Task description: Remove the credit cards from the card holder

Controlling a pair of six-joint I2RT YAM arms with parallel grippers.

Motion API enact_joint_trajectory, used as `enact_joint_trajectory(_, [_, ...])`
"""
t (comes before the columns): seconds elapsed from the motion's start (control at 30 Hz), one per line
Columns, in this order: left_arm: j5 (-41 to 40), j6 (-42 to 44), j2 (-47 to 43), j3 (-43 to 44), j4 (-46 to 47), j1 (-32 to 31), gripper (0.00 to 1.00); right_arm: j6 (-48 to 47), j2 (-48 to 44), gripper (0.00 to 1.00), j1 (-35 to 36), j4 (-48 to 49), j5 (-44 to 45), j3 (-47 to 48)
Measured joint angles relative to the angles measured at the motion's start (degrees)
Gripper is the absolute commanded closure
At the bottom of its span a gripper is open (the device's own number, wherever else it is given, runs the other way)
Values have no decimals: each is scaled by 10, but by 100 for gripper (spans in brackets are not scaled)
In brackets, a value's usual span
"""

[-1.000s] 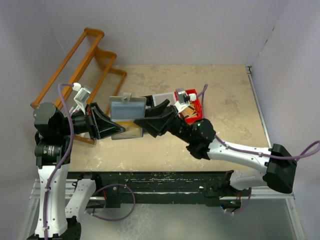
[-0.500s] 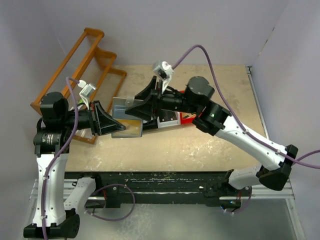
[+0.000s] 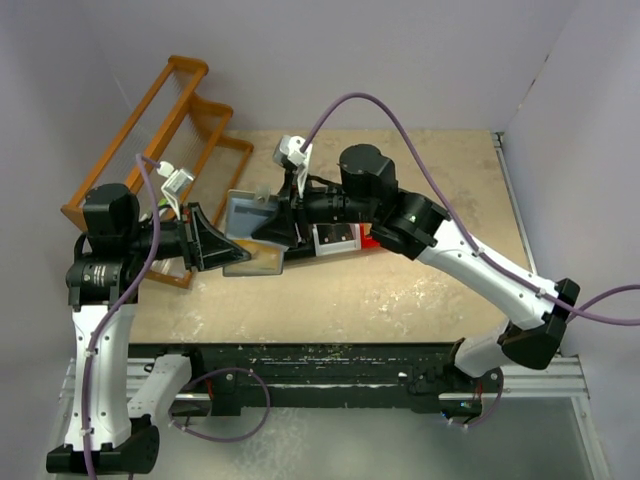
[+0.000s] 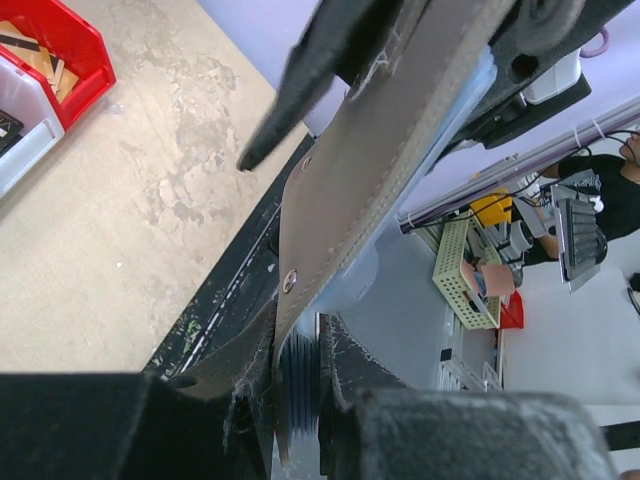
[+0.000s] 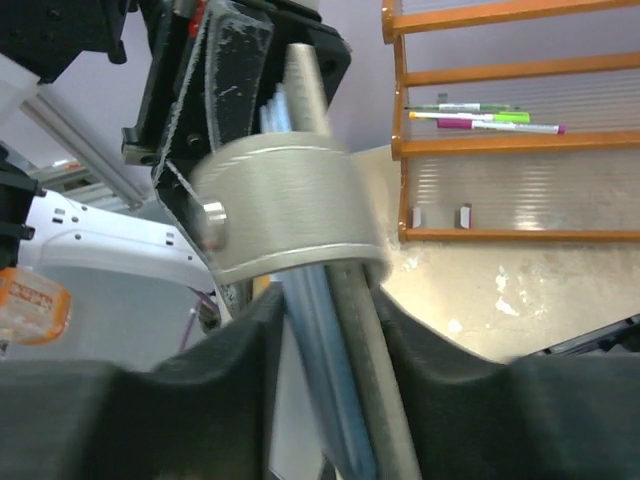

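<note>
Mia: Where is the flat slate-grey hinged card holder (image 3: 250, 212)?

Tom: It is up in the air over the sandy, speckled table (image 3: 420, 290), between the two arms; its pale inside face looks up at the top camera.

Mia: What is the left gripper (image 3: 232, 256) doing?

Tom: It pinches the near end of the card holder; in its own camera a grey-brown flap with two small round studs runs up from between its black fingers (image 4: 120, 430).

Mia: And the right gripper (image 3: 265, 228)?

Tom: It comes in from the other side; its two dark fingers (image 5: 140, 420) press on the edge of the card holder, one on each side; a round grey clasp tab (image 5: 285, 210) sits just above them.

Mia: Where are the thin, blue and yellow credit cards (image 5: 320, 350)?

Tom: Their faces show through clear pockets, tucked inside the card holder between the right fingers; how many there are cannot be told.

Mia: What is the room like?

Tom: Plain pale purple walls (image 3: 400, 60) stand on three sides; an orange wooden rack with steps (image 3: 175, 120) stands at the far left of the table; coloured pens (image 5: 480, 113) lie on one of its shelves; a red plastic bin (image 4: 60, 45) and a white bin (image 3: 335, 238) sit side by side on the table under the right arm; a black metal rail (image 3: 330, 355) runs along the near edge.
</note>
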Motion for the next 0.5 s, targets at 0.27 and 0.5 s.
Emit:
enact_joint_trajectory(0.27, [1, 52, 6, 7, -25, -1, 40, 3, -21, 100, 6, 9, -2, -14])
enact_joint_trajectory(0.5, [-1, 82, 0, 12, -35, -1, 26, 111, -105, 100, 1, 170, 60, -164])
